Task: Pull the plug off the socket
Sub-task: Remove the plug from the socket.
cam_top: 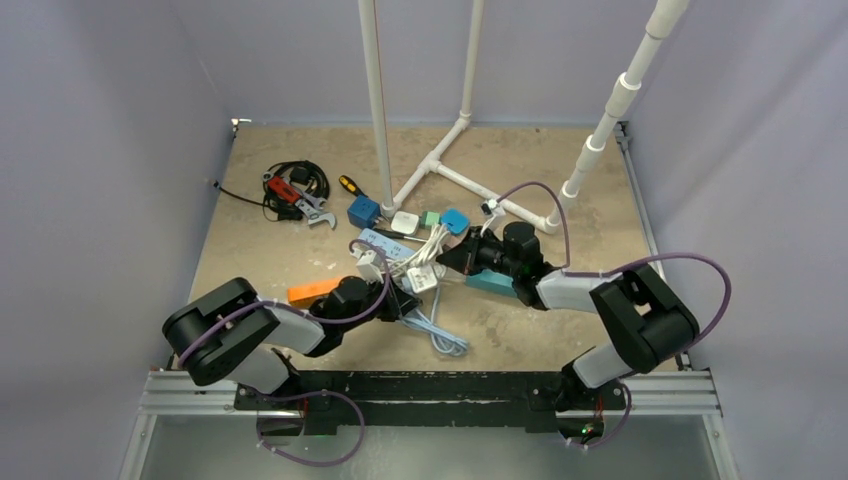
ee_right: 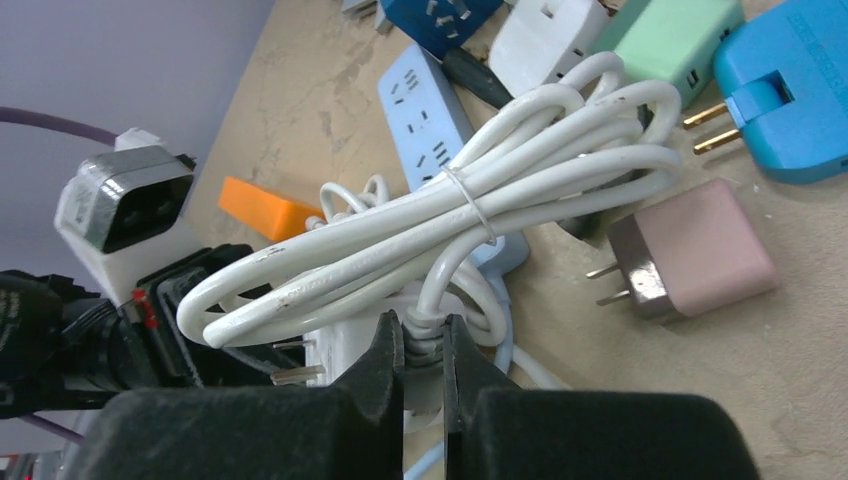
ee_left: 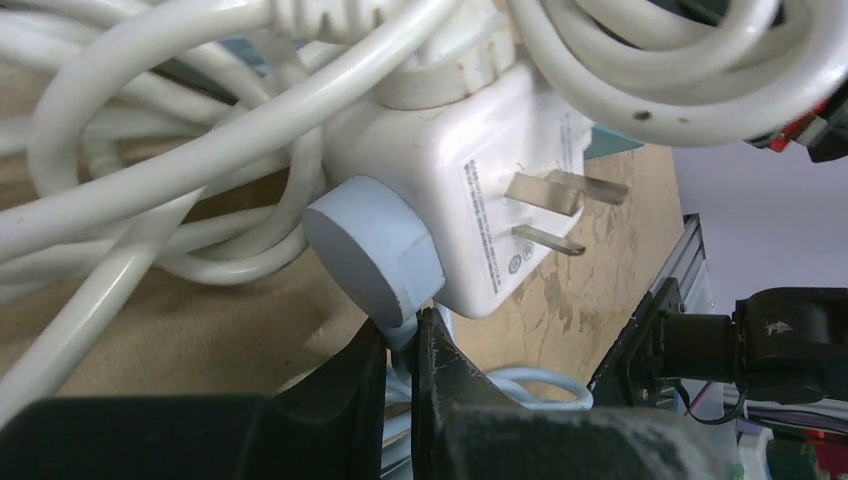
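Observation:
A white socket block with three bare prongs lies between my arms, also seen from above. A pale blue round plug sits in its side. My left gripper is shut on that plug's blue neck, just below the head. A white plug sits in the block's other face. My right gripper is shut on the ribbed neck of this white plug, under a tied bundle of white cable. In the top view the left gripper and right gripper face each other across the block.
A pale blue power strip, a pink adapter, a blue adapter and a green one lie close by. An orange block, a teal block, tools and a white pipe frame stand around.

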{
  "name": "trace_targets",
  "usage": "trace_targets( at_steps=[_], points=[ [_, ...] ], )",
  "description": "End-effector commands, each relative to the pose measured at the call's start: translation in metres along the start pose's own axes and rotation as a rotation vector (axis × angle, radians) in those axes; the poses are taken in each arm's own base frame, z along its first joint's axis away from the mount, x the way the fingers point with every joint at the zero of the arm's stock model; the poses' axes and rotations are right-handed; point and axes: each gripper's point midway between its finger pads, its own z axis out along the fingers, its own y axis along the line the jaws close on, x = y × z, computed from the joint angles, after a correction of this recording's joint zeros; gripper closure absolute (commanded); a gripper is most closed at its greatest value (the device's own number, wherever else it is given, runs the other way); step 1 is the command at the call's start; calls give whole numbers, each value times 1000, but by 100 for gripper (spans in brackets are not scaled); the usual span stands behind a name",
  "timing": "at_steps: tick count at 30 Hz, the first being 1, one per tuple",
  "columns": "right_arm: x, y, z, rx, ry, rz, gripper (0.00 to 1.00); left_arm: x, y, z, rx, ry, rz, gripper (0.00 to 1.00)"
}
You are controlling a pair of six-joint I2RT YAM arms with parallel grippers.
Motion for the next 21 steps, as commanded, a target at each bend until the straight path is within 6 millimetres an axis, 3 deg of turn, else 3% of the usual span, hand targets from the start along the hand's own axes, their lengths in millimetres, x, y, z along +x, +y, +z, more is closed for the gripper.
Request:
trace_targets(
  at_steps=[1, 7, 14, 21],
  points=[
    [-36, 34, -16, -62, -120, -66, 100, -9, 49, -14, -178, -52, 13, 100],
    [-69, 32, -40, 50, -276, -63, 100, -7, 60, -20, -220, -37, 40, 100],
    [-86, 42, -42, 37, -323, -88, 100, -8, 54, -20, -207, 2, 121, 100],
    [-66, 47, -47, 9, -292, -48, 100, -24, 40, -13, -186, -43, 92, 100]
  ],
)
